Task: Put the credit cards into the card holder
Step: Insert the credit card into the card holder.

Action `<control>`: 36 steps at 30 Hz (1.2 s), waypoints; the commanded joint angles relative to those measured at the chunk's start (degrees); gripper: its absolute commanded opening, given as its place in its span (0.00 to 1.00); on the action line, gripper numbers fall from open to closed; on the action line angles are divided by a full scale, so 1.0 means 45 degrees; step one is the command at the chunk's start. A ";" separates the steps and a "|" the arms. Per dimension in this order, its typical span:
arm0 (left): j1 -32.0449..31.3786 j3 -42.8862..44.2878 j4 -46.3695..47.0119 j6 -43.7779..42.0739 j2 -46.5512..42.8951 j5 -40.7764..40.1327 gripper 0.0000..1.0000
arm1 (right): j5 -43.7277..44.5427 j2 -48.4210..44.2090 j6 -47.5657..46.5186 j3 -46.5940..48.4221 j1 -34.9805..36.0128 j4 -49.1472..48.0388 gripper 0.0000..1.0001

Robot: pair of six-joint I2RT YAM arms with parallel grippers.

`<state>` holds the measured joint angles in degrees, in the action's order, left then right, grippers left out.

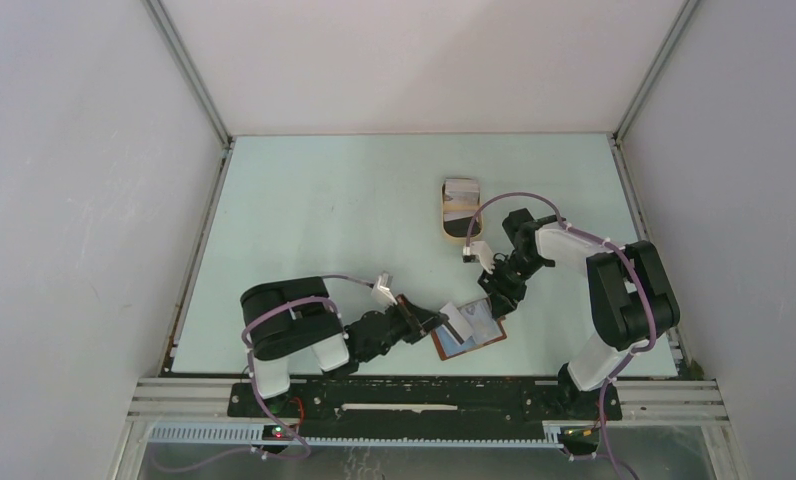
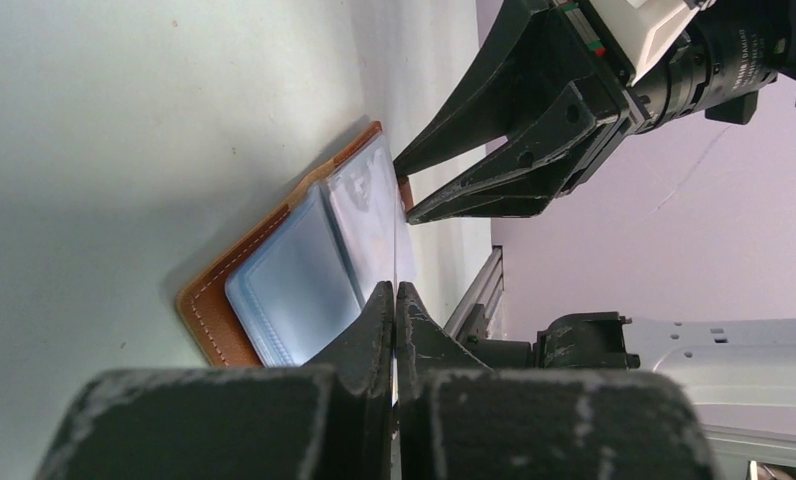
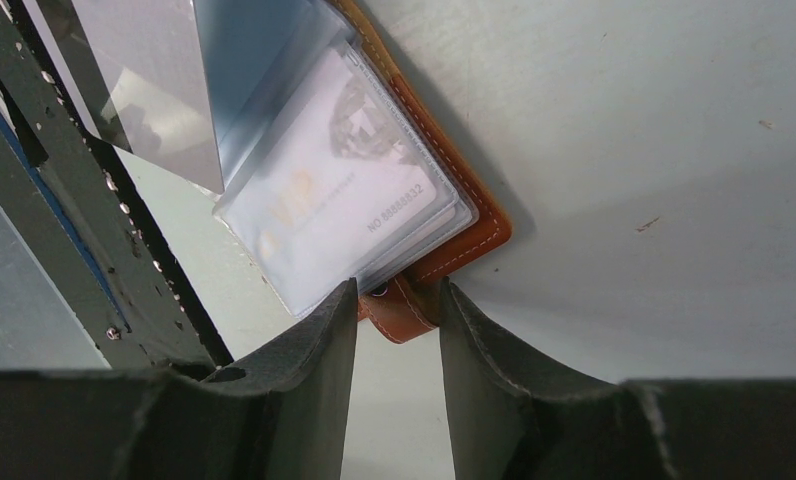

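Pale table [image 1: 324, 220], open brown card holder [image 1: 474, 336], left fingers [image 2: 369, 332] pinching white card, right fingers [image 3: 324, 345] apart.

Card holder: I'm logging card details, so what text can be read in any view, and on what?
"NO 88888832", last digits uncertain: white card inside the card holder.
Pale lettering on that card: too faint.
Print on the camera lens: too small.
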<state>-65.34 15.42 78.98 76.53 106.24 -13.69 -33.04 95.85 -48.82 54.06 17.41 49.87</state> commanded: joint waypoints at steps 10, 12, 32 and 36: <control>-0.0245 0.0335 -0.2271 -0.0135 -0.0924 -0.0531 0.00 | 0.0012 0.0014 0.0161 0.0388 0.0116 -0.0003 0.44; -0.0245 0.0371 -0.2247 -0.0097 -0.0861 -0.0485 0.00 | 0.0017 -0.0005 0.0148 0.0374 0.0134 0.0002 0.44; -0.0304 0.0084 -0.0903 -0.0142 -0.0822 -0.0415 0.00 | 0.0076 0.0008 0.0138 0.0386 0.0213 0.0001 0.44; -0.0284 0.0319 -0.0861 -0.0018 -0.0408 -0.0349 0.00 | 0.0095 0.0014 0.0145 0.0383 0.0213 0.0010 0.44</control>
<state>-66.37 15.44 73.10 76.55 102.89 -14.74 -32.36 95.85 -48.51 54.06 18.04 49.87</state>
